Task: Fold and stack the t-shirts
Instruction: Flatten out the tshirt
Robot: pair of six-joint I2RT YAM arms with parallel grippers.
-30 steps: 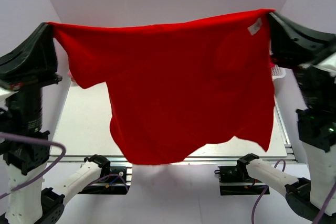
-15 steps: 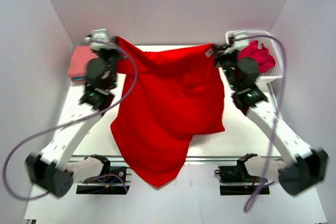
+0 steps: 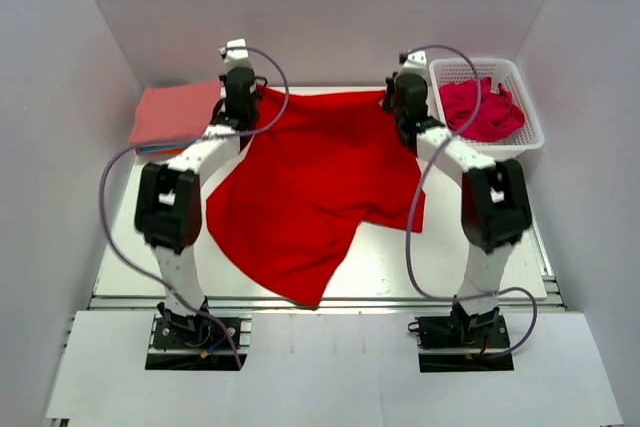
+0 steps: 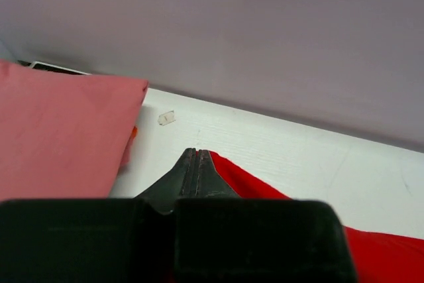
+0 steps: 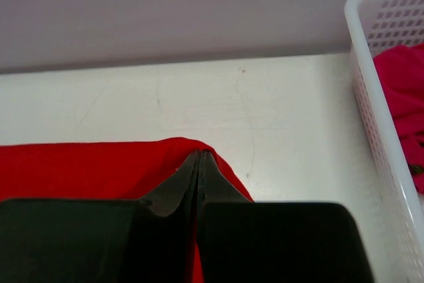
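Because the left gripper (image 4: 197, 154) and the right gripper (image 5: 200, 156) are each pinched together on a far corner of the red t-shirt (image 3: 310, 187), which hangs spread over the middle of the tabletop (image 3: 390, 257), my worry is the skew: its near hem tapers to a point at the near edge. Letting go now would, I judge, bake in a crooked fold. Tugging leftward could drag cloth against the salmon-pink stack (image 3: 170, 115) in the far left corner.

Just left of the left pincer (image 4: 197, 157) lies the folded salmon-pink shirt (image 4: 59, 130), low enough to pass over. The white lattice basket (image 5: 377, 117) walls off the right of the right pincer (image 5: 200, 157). Ahead of both is a bare strip of table (image 5: 132, 97), then the back wall (image 4: 265, 31). Between them hangs only the raised far edge of the red t-shirt (image 3: 310, 177).
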